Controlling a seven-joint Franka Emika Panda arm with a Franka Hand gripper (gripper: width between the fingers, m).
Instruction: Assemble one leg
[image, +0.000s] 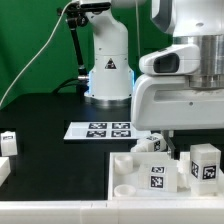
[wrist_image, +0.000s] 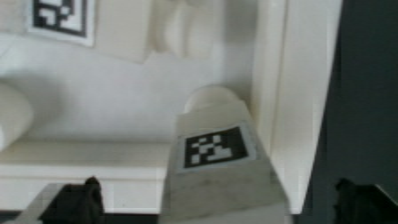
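Note:
In the wrist view a white leg (wrist_image: 221, 160) with a square tag on its face stands between my fingers, over the white rimmed panel (wrist_image: 89, 150). My gripper (wrist_image: 217, 203) is open. Its dark fingertips (wrist_image: 75, 200) stand wide on either side of the leg with a gap on each side. In the exterior view the gripper (image: 164, 142) hangs low over the far edge of the panel (image: 128, 180), beside a leg (image: 150, 148).
The tagged leg (image: 205, 163) between my fingers stands on the exterior view's right of the panel. Two more small white parts (image: 8, 142) lie at the exterior view's left edge. The marker board (image: 100, 130) lies in front of the robot base (image: 108, 75). A second tag (wrist_image: 63, 20) shows in the wrist view.

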